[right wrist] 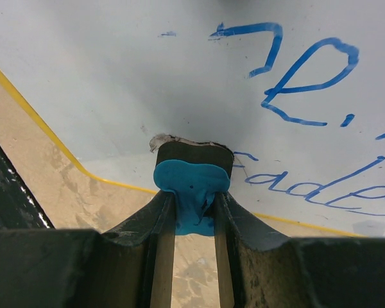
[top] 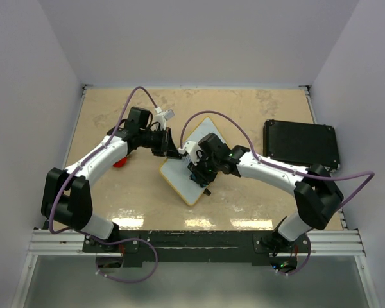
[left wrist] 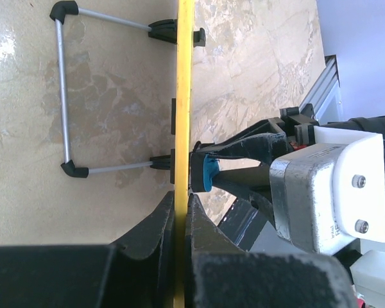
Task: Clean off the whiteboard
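The whiteboard (top: pixel 178 177) stands mid-table, white with a thin yellow frame. In the left wrist view it shows edge-on as a yellow strip (left wrist: pixel 183 96). My left gripper (left wrist: pixel 181 212) is shut on that frame edge, at the board's far left side (top: pixel 178 153). My right gripper (right wrist: pixel 194 196) is shut on a blue eraser (right wrist: pixel 192 183) whose dark felt pad presses against the board face (right wrist: pixel 115 77). Blue handwriting (right wrist: pixel 308 70) lies to the right of the pad. From above, the right gripper (top: pixel 202 173) covers the board's middle. The eraser (left wrist: pixel 208 174) touches the board below my left fingers.
A black rectangular case (top: pixel 301 144) lies at the right of the table. A small red object (top: pixel 120 162) sits under the left arm. The board's wire stand (left wrist: pixel 64 96) juts out behind it. White walls close in the table on three sides.
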Available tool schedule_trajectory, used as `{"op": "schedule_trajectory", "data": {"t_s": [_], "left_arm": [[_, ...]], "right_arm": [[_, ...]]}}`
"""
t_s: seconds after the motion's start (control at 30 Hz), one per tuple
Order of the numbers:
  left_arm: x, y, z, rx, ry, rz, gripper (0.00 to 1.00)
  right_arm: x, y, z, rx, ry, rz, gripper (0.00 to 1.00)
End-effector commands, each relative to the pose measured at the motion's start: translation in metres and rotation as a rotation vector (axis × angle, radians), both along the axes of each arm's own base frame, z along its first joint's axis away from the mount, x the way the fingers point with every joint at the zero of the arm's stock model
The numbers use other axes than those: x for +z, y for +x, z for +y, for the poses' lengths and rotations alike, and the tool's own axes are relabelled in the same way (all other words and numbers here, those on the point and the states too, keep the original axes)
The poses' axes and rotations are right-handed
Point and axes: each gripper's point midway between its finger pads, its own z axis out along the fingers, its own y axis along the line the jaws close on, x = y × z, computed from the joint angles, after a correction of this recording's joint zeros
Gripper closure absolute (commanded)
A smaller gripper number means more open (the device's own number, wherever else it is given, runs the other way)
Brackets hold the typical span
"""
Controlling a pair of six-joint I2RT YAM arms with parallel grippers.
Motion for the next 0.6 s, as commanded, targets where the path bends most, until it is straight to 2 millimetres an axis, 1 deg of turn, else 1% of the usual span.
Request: {"op": "schedule_trajectory", "data": {"t_s": [0.0, 0.03, 0.1, 0.17, 0.2, 0.23, 0.3, 0.33, 0.4, 0.43, 0.47, 0.57], "left_arm": [[0.009, 0.018, 0.003, 0.052, 0.015, -0.047, 1.00], [0.009, 0.018, 0.002, 0.051, 0.014, -0.048, 1.00], [0.009, 0.018, 0.002, 0.052, 0.013, -0.047, 1.00], [0.008, 0.019, 0.002, 0.052, 0.014, -0.044, 1.00], [0.009, 0.020, 0.002, 0.051, 0.012, -0.045, 1.00], [0.009, 0.020, 0.001, 0.048, 0.012, -0.046, 1.00], [0.009, 0.020, 0.000, 0.046, 0.013, -0.048, 1.00], [0.009, 0.020, 0.000, 0.047, 0.014, -0.048, 1.00], [0.009, 0.019, -0.001, 0.043, 0.014, -0.048, 1.00], [0.009, 0.020, 0.000, 0.047, 0.015, -0.047, 1.00], [0.009, 0.020, 0.000, 0.046, 0.016, -0.048, 1.00], [0.011, 0.020, 0.000, 0.047, 0.016, -0.052, 1.00]], "right_arm": [[0.006, 0.011, 0.001, -0.030, 0.002, -0.020, 1.00], [0.017, 0.017, 0.009, -0.035, 0.031, -0.044, 1.00], [0.030, 0.025, 0.015, -0.051, 0.067, -0.070, 1.00], [0.049, 0.037, 0.026, -0.065, 0.122, -0.118, 1.00], [0.055, 0.040, 0.029, -0.068, 0.138, -0.129, 1.00], [0.064, 0.044, 0.035, -0.066, 0.169, -0.151, 1.00], [0.074, 0.048, 0.042, -0.063, 0.209, -0.170, 1.00], [0.083, 0.053, 0.048, -0.064, 0.240, -0.196, 1.00], [0.088, 0.059, 0.052, -0.072, 0.254, -0.210, 1.00], [0.085, 0.061, 0.054, -0.072, 0.249, -0.205, 1.00], [0.091, 0.064, 0.058, -0.072, 0.255, -0.211, 1.00], [0.087, 0.065, 0.057, -0.064, 0.231, -0.208, 1.00]]}}
